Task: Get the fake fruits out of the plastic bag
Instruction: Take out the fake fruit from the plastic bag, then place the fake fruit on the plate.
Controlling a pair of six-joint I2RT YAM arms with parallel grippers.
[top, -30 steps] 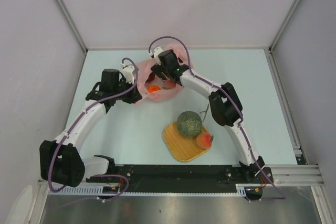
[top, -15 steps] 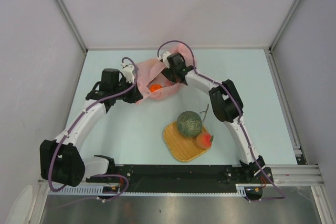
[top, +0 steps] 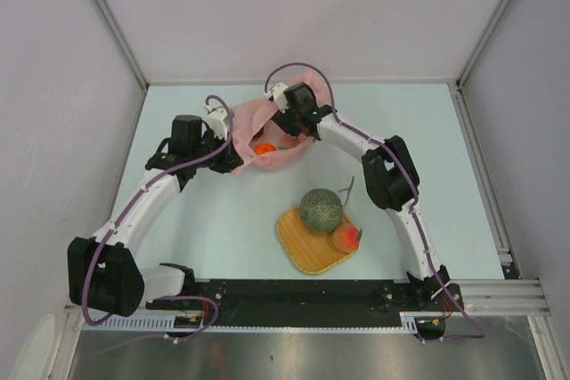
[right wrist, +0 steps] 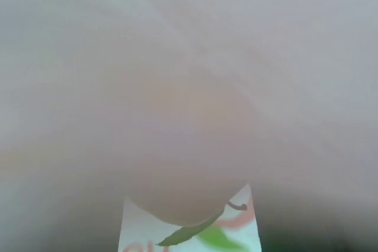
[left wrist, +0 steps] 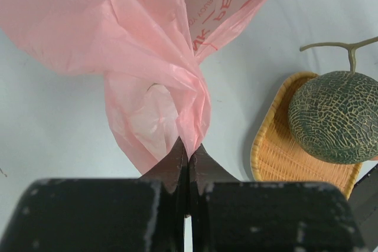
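Pink film of the plastic bag (top: 251, 120) lies bunched at the far middle of the counter (top: 427, 149). Seen from above, its mouth shows at least one orange fruit (top: 264, 149) inside. My left tool (left wrist: 188, 151) is fully closed on a twisted pinch of the bag's film at its left side. I judge that this grip anchors the bag and holds its mouth up so that the other arm can reach in.

My right tool (top: 287, 129) is sunk into the bag from the far-right side. Its wrist view shows only pale, blurred film close to the lens and a scrap of printed label at the bottom edge. Its jaws stand wide apart, but I cannot tell whether they have hold of a fruit.

Well apart from the bag, nearer my bases, the melon (top: 321, 209) and the peach (top: 346, 238) rest side by side on the woven mat (top: 298, 251). I judge these two as already removed; whatever fruit is inside the bag is yet to be extracted.
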